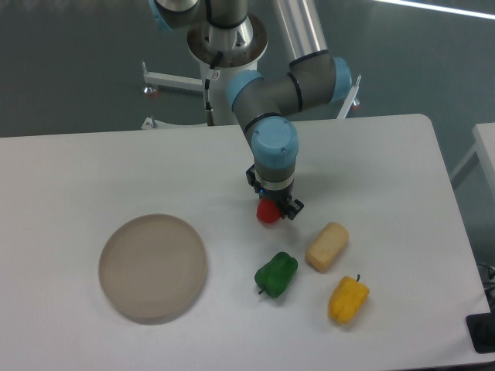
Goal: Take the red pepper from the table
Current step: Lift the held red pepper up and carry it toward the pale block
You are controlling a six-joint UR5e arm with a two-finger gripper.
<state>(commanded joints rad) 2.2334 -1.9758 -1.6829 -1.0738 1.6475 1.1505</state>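
Note:
The red pepper lies on the white table, just right of the middle. Only its lower left part shows as a small glossy red lump, and the rest is hidden under the tool. My gripper points straight down, directly over the pepper, with its dark fingers down at the pepper's sides. The wrist hides the gap between the fingers, so I cannot see whether they press on the pepper. I cannot tell whether the pepper rests on the table or is slightly raised.
A green pepper lies just in front of the gripper, with a beige bread-like block to its right. A yellow pepper lies at the front right. A round beige plate sits at the front left. The arm's base stands behind the table.

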